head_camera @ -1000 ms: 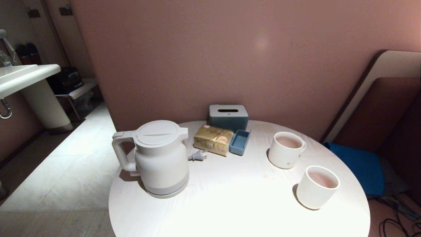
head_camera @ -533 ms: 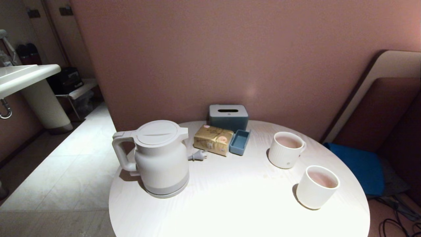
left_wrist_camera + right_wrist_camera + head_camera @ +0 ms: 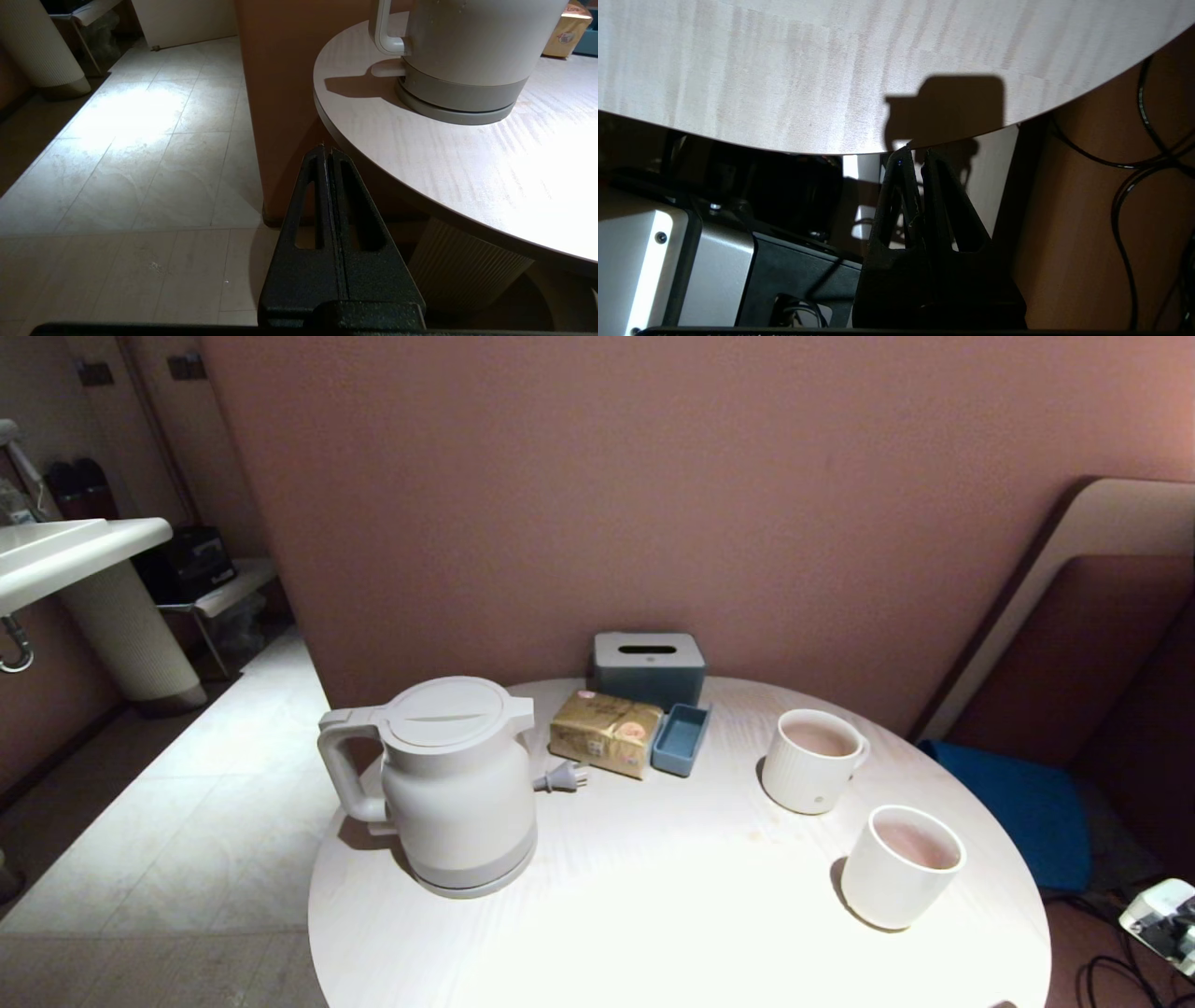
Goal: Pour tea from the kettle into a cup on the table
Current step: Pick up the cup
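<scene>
Standing upright on the left part of the table (image 3: 653, 896), handle outward toward the table's left edge — the kettle (image 3: 448, 784), untouched. Sitting near the right edge, the plain cup (image 3: 898, 866), still empty inside; just behind it, a ribbed mug (image 3: 810, 761), also empty. Low beside the table's left edge and clear of the kettle, the left gripper (image 3: 327, 151), fingers pressed together. At the near right rim of the table, the right gripper (image 3: 915, 154), likewise closed and empty.

Likely trouble: clipping the rim while rising from below; knocking the cup off — so close to the edge; overfilling a cup; snagging the loose plug (image 3: 560, 777) when lifting; pouring into the wrong vessel.
</scene>
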You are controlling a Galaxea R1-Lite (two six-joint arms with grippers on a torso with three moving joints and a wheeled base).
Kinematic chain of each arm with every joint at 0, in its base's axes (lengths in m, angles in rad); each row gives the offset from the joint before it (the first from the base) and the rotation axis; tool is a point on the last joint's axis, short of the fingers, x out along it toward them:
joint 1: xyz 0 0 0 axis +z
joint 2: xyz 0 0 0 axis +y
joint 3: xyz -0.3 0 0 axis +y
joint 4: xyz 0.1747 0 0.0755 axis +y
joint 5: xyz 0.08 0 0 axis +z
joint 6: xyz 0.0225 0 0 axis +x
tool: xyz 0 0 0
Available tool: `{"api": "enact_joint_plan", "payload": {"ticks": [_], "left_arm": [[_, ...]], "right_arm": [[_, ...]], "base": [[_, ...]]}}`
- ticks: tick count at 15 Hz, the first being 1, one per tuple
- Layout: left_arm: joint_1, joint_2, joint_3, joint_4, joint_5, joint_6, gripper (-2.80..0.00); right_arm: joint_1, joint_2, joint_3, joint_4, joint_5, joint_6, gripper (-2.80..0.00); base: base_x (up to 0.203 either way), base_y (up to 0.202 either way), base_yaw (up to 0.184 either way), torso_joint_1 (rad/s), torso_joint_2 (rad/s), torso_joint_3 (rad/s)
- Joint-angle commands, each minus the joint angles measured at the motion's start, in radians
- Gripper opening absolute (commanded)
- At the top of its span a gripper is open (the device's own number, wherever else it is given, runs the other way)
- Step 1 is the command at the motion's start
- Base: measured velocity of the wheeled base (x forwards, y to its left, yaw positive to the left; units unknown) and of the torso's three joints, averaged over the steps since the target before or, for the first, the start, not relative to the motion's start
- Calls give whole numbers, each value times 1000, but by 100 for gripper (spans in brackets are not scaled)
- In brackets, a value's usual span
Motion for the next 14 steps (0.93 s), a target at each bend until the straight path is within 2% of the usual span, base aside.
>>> {"api": "enact_joint_plan", "payload": {"ticks": [1,4,5,6,10,11,14], "left_arm": [[0,1,0,0,0,0,-280],[0,1,0,0,0,0,-280],[0,1,0,0,0,0,-280],[0,1,0,0,0,0,-280],[0,1,0,0,0,0,-280],[0,1,0,0,0,0,-280],[0,1,0,0,0,0,-280]], "right_arm": [[0,123,33,-73,44,-3,-280],[0,143,177,-469,117,-16,-280],[-1,155,209,-576,127,-7,-280],[-3,158,224,-654,130,39,-280],[-5,152,228,-684,75,64,-280],[-4,152,228,-685,74,62,0],[-4,165,224,-685,76,65,0]], "base": [[0,0,0,0,0,0],[0,0,0,0,0,0],[0,0,0,0,0,0],[0,0,0,0,0,0],[0,0,0,0,0,0],[0,0,0,0,0,0],[0,0,0,0,0,0]]}}
